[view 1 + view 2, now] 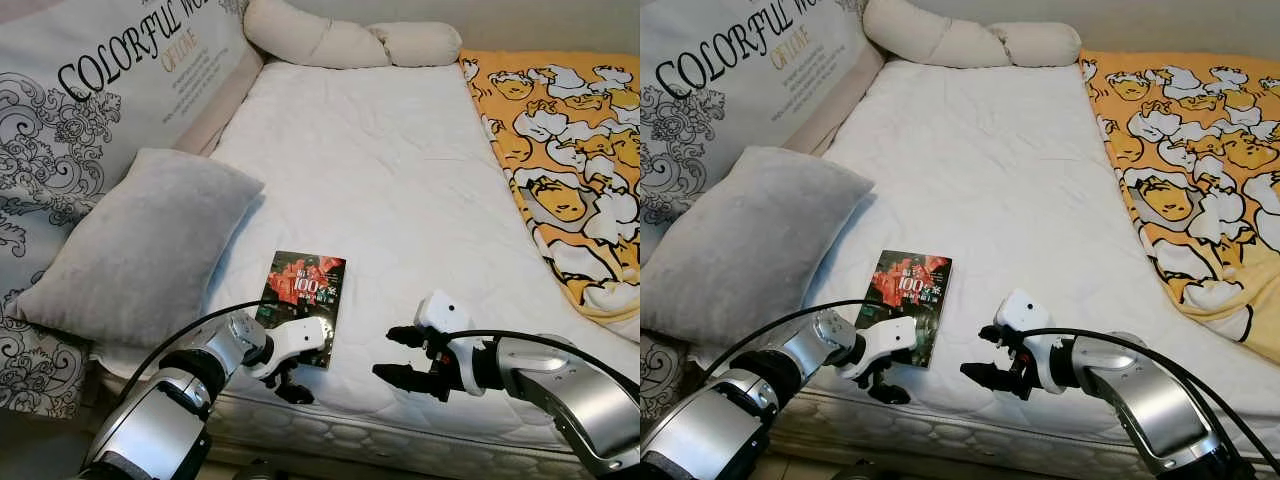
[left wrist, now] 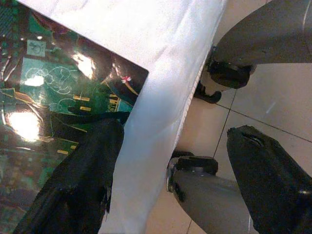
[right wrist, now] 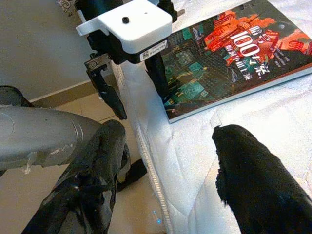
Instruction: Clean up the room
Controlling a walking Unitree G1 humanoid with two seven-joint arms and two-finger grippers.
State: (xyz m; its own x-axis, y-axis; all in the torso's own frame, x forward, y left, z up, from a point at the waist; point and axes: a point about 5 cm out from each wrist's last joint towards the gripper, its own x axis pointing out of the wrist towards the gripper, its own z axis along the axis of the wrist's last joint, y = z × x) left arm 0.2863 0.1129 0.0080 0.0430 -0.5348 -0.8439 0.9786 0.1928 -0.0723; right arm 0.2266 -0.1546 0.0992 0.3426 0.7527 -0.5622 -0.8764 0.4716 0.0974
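Bed: the white quilted mattress (image 1: pixel 400 190) carried everything I saw, the grey rectangular pillow (image 1: pixel 140 245) at its left side.
Book: the glossy dark paperback with red cover art (image 1: pixel 303 296) lay flat at the mattress's near edge.
Left gripper (image 1: pixel 290 378): fingers spread, one over the book's near corner, the other below the edge, apparently to pinch it.
Right gripper (image 1: pixel 405 357): fingers apart, empty, waiting just beside the book.

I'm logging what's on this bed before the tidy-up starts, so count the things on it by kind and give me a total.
Book: 1, near the bed's front edge, left gripper at its near corner.
Grey pillow: 1.
Cream bolster: 1, at the far end.
Printed cushion: 1, with lettering.
Yellow patterned blanket: 1.
Total: 5.
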